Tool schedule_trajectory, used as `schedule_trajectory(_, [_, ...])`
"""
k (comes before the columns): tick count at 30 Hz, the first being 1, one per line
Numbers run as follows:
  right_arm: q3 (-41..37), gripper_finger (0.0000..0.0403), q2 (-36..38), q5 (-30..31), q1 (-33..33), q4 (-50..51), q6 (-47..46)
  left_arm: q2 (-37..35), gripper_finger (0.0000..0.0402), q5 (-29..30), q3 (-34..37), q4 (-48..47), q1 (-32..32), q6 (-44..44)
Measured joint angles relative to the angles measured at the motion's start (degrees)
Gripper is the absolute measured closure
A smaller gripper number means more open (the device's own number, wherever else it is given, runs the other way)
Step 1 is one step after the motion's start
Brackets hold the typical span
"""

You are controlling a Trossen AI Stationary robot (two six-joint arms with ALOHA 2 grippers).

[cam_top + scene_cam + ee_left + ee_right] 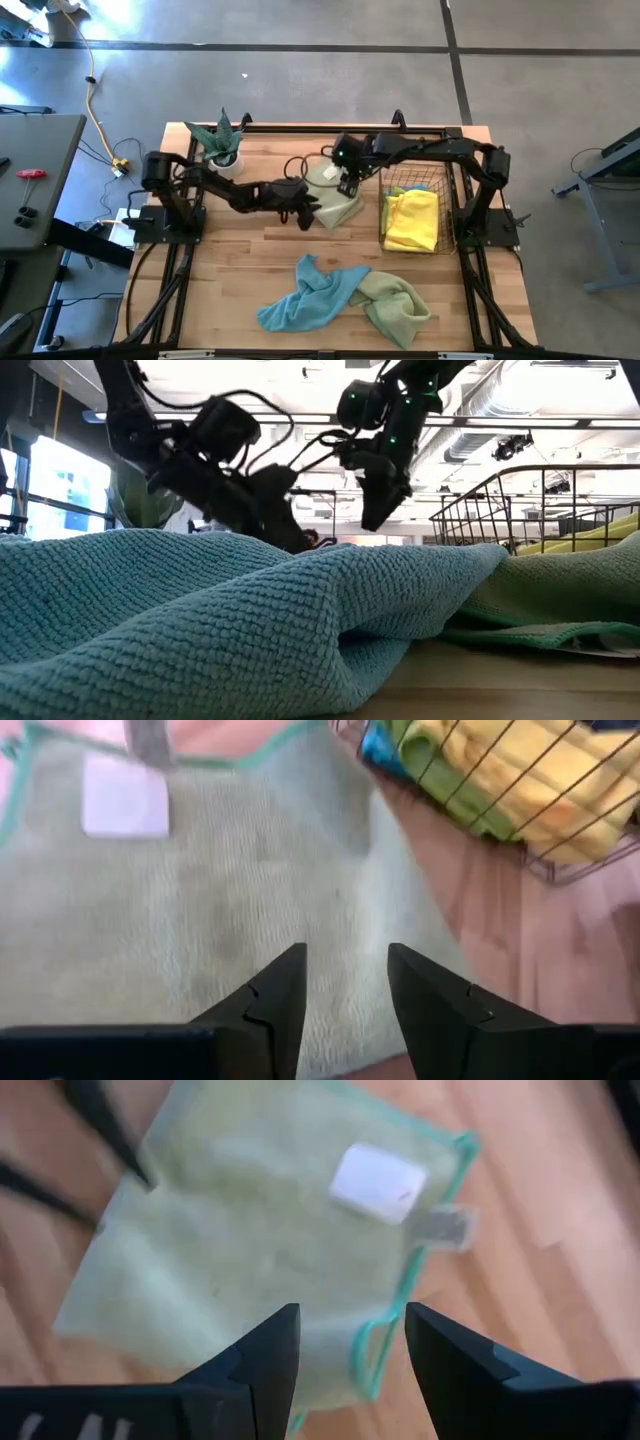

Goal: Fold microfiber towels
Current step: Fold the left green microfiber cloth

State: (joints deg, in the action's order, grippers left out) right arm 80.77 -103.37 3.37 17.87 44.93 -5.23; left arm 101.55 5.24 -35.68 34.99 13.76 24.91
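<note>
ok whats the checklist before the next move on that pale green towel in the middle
1. Pale green towel lying flat on the table: ok, spread with its white label up.
2. Left gripper empty: ok, fingers apart above the towel.
3. Right gripper empty: ok, fingers apart over the teal-trimmed edge.
4. Towel clear of the wire basket: ok, it lies beside it.
5. Blue towel and green towel out of the way: ok, crumpled near the front edge.
6. Fold squared up: cannot tell.
</note>
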Motion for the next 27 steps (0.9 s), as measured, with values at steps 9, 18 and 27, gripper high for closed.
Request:
schedule_trajectory(9, [0.48,0.0226,0.0,0.23,6.93,-5.81,-8.26,-5.96,0.0271,3.17,-0.02,-3.22,0.08,-1.34])
schedule_trajectory(18, [0.44,0.0189,-2.3,-13.64,10.85,-6.11,-15.51,-6.31,0.027,-6.63,-0.02,-3.99,2.23,13.67])
schedule_trajectory(27, [1.11,0.0123,-3.49,-14.0,9.43,-4.91,-15.77,-6.31,0.0271,-6.88,-0.02,-3.95,2.21,14.09])
